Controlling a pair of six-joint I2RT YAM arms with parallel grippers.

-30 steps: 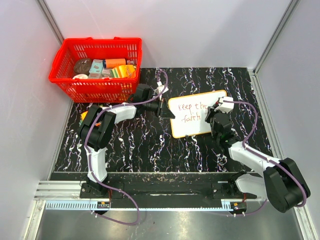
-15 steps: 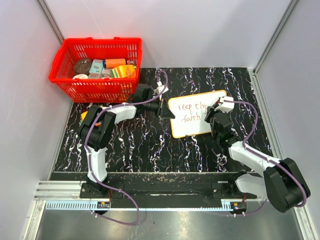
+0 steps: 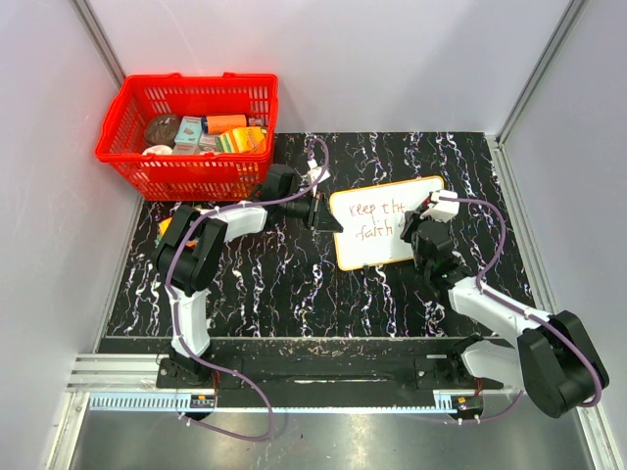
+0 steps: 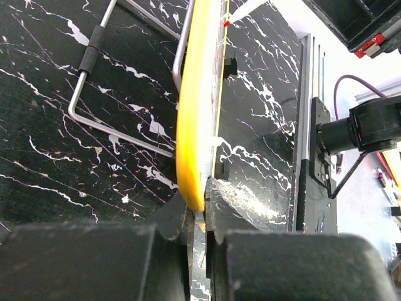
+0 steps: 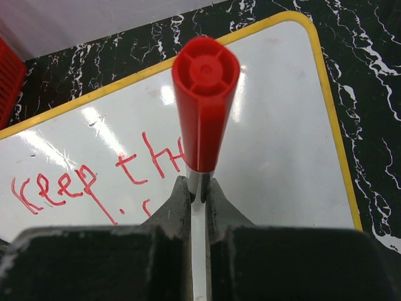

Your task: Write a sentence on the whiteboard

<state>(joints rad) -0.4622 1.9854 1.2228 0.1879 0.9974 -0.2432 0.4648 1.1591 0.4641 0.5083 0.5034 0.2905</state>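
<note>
Clamping whiteboard [image 4: 191,125] edge (left gripper [image 4: 199,216])

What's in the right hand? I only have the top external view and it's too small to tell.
Observer: A red marker. The right wrist view shows the right hand shut on its barrel, cap end toward the camera.
Operator: And the left hand?
Observer: In the left wrist view the left hand is shut on the yellow rim of the whiteboard, pinching its edge.
Operator: Is anything else at the board?
Observer: Yes. A bent wire stand with a black sleeve shows beside the rim, on the side away from the marker tip.
</note>
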